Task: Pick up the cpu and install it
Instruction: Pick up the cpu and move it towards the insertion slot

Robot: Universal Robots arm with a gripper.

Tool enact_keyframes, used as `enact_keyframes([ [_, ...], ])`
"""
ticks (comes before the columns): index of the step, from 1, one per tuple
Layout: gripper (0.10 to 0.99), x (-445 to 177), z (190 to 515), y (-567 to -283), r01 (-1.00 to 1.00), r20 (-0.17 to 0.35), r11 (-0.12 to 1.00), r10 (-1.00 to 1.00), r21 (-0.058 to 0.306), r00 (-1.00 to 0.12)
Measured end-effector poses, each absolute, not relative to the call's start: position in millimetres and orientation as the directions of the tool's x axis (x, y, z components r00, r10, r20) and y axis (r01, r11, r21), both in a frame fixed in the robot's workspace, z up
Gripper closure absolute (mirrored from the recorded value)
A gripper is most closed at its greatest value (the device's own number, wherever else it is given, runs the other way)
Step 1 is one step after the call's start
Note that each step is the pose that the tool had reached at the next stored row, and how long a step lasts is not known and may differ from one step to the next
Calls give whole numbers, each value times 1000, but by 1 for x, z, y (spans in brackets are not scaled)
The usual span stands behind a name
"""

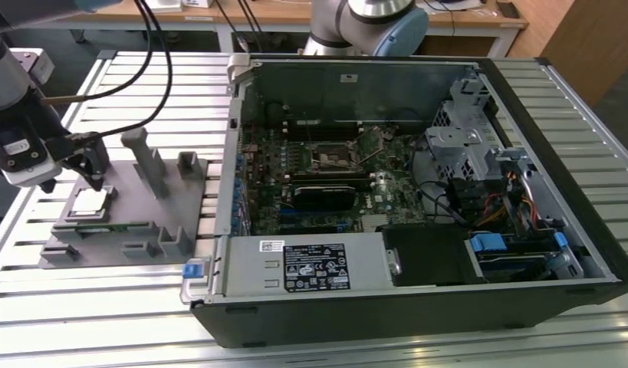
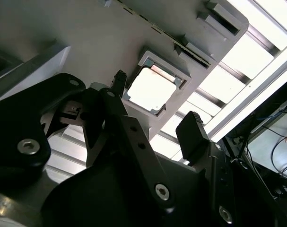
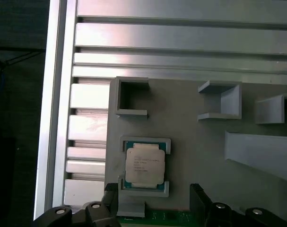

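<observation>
The cpu (image 1: 90,203) is a small square chip with a shiny silver top, lying flat in its recess on the grey fixture plate (image 1: 129,222) at the exterior view's left. My gripper (image 1: 73,182) hangs just above it, open, with nothing between its fingers. In both wrist views the cpu (image 3: 144,164) (image 2: 150,90) sits in its frame beyond the black fingertips (image 3: 196,190) (image 2: 193,130), which stand on either side of it without touching it. The black motherboard socket (image 1: 329,157) lies inside the open computer case (image 1: 416,307) at the exterior view's right.
Grey upright posts (image 1: 148,157) and brackets (image 3: 223,100) rise from the fixture plate close to the cpu. A green memory stick (image 1: 101,228) lies in a slot beside it. The slatted aluminium table (image 1: 99,307) carries everything. Cables (image 1: 155,46) hang above the fixture.
</observation>
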State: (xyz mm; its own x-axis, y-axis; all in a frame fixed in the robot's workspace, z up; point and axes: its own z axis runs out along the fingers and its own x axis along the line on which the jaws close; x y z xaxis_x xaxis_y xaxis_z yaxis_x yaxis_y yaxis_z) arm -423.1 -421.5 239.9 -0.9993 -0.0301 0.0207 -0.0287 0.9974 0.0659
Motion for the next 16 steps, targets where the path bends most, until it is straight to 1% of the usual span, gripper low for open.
enact_keyframes([
  [16,380,-423,258,-421,-29,21,997,-30,66,-999],
])
